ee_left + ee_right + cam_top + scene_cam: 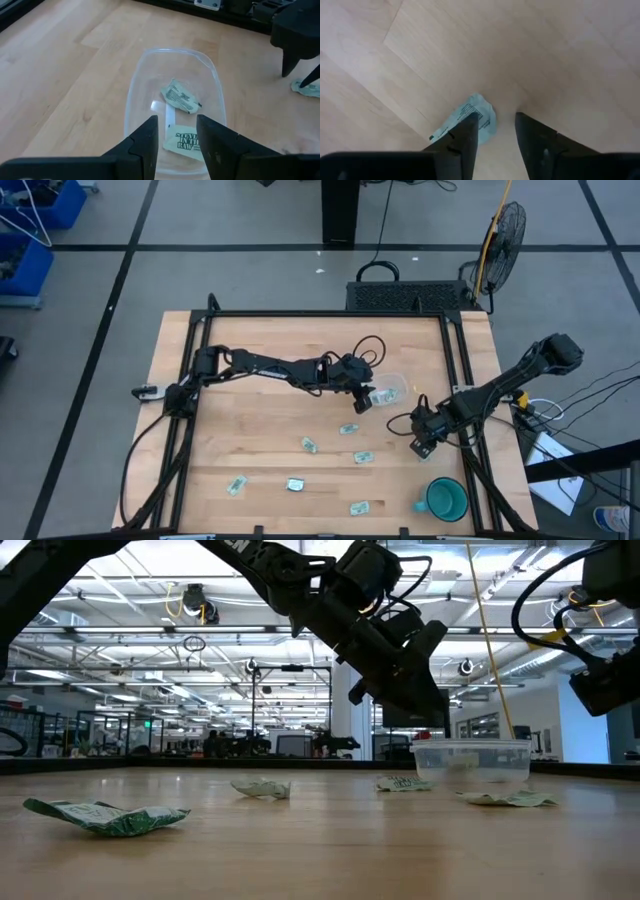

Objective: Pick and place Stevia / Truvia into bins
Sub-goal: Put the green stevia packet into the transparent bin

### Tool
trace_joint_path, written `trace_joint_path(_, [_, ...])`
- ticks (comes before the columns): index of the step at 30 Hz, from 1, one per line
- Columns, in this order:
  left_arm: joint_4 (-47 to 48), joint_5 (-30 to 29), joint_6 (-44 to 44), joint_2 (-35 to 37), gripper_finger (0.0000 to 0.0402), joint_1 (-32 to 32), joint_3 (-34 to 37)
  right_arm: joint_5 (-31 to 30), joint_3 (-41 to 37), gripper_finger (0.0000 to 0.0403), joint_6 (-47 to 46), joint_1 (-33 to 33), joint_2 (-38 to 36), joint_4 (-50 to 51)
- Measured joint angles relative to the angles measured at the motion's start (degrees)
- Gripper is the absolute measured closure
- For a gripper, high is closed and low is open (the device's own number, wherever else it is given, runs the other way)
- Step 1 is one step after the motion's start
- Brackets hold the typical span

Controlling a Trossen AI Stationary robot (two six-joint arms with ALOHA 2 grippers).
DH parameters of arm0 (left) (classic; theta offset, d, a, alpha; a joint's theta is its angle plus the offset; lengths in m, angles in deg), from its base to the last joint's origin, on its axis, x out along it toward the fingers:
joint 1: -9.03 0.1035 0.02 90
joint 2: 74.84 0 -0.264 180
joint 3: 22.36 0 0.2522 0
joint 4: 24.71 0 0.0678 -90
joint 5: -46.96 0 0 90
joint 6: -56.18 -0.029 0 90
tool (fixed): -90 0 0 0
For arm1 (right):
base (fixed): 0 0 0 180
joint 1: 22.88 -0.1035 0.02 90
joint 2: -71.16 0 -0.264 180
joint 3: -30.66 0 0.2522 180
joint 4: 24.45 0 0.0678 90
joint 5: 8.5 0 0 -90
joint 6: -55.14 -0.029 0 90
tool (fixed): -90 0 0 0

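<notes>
The clear plastic bin (136, 85) stands on the wooden table, right of centre (390, 387), with two pale green and white Stevia sachets (181, 96) lying flat in it. My left gripper (177, 142) hangs open just above the bin's near rim (363, 402), holding nothing. My right gripper (495, 135) is open, pointing down, low over one crumpled sachet (479, 111) near the table's right side (422, 442). Several more sachets (310, 445) lie flat on the boards nearer the front edge (105, 815). My right gripper has one finger (465, 140) over the end of the crumpled sachet (485, 119), coming from above. The other finger stands on bare wood beside it. Whether that finger touches the sachet, I cannot tell. The sachet lies on the table.
A teal mug (445, 498) stands near the table's front right corner. Loose sachets (348, 429) (364, 457) (236, 485) (361, 507) are scattered between the bin and the front edge. A dark frame rail (455, 350) runs along the table's sides. Cables trail off the right edge.
</notes>
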Motion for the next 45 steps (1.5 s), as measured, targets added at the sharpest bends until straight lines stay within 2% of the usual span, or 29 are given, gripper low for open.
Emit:
trace_joint_path(4, [-0.02, 0.0, 0.04, 0.0, 0.0261, -0.02, 0.0, 0.13, -0.09, 0.0306, 0.01, 0.0, 0.0, -0.51])
trace_joint_path(13, [-0.02, 0.09, 1.67, 0.41, 0.0261, -0.02, 0.02, 0.92, -0.17, 0.0393, -1.22, 0.02, 0.05, 0.51])
trace_joint_path(19, [1.53, 0.47, 2.43, 3.23, 0.0261, -0.02, 0.04, 1.65, -0.23, 0.04, -1.54, 0.02, 0.13, -0.79])
trace_joint_path(24, [5.24, 0.59, 2.27, 8.48, 0.0261, 0.07, 0.04, 1.62, 0.34, 0.0402, -1.71, -0.04, 0.15, -2.54])
trace_joint_path(28, [8.5, 0.47, 0.1, 14.96, 0.0261, 0.12, 0.04, -3.1, 2.63, 0.0402, -1.45, -0.07, 0.0, -7.39])
trace_joint_path(33, [10.16, -0.94, -3.2, 23.55, 0.0261, 0.09, 0.04, -13.42, 6.56, 0.0403, 3.01, 0.87, 0.04, -13.11])
trace_joint_path(38, [9.46, -4.72, -6.53, 30.57, 0.0261, 0.11, 0.02, -21.53, 11.89, 0.0403, 10.63, 4.93, 0.02, -12.62])
trace_joint_path(42, [9.74, -6.05, -7.69, 34.53, 0.0261, 0.11, 0.02, -22.46, 16.25, 0.0403, 18.36, 10.38, 0.0, -10.78])
trace_joint_path(45, [9.46, -6.05, -7.35, 36.78, 0.0261, 0.09, 0.02, -22.39, 20.25, 0.0403, 23.94, 14.59, 0.0, -5.82])
